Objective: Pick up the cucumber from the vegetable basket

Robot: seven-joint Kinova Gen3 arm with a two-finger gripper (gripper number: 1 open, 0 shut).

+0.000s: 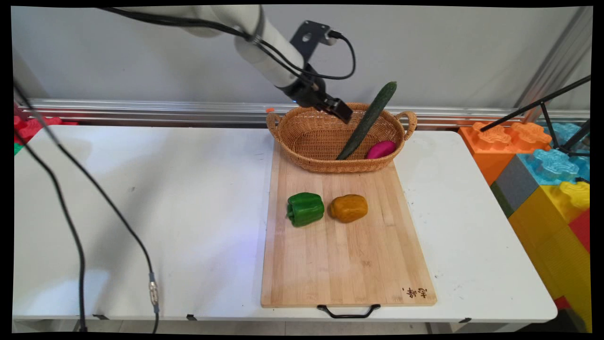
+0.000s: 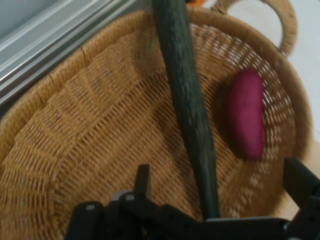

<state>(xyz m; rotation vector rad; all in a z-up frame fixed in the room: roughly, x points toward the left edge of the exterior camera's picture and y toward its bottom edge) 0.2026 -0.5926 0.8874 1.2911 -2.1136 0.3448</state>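
**Wicker basket, cucumber leaning free**

Woven tan wicker basket [image 1: 315, 141] with two loop handles sits at the upper middle of the frame, on the far end of a pale wooden cutting board [image 1: 347, 255] that lies on the white counter [image 1: 141, 198]. The black two-finger gripper [image 1: 340, 109] hangs over the basket's rear rim with its fingers apart and nothing between them. Just right of it, a long dark green cucumber [image 1: 368, 120] leans steeply, its lower end on the basket floor and its upper end poking above the rim. A magenta, egg-shaped vegetable [image 1: 381, 149] lies in the basket's right end, beside the cucumber's foot.

The risk, as I judge it, lies in that lean: a nudge from a finger or the arm's hanging cables could tip the cucumber over the rim or drag the light basket.

Lower on the board, near its middle, a green bell pepper [image 1: 306, 208] and a brownish-orange lumpy vegetable [image 1: 348, 208] lie side by side, well clear of the gripper. Coloured foam blocks [image 1: 542, 156] stand at the right edge.
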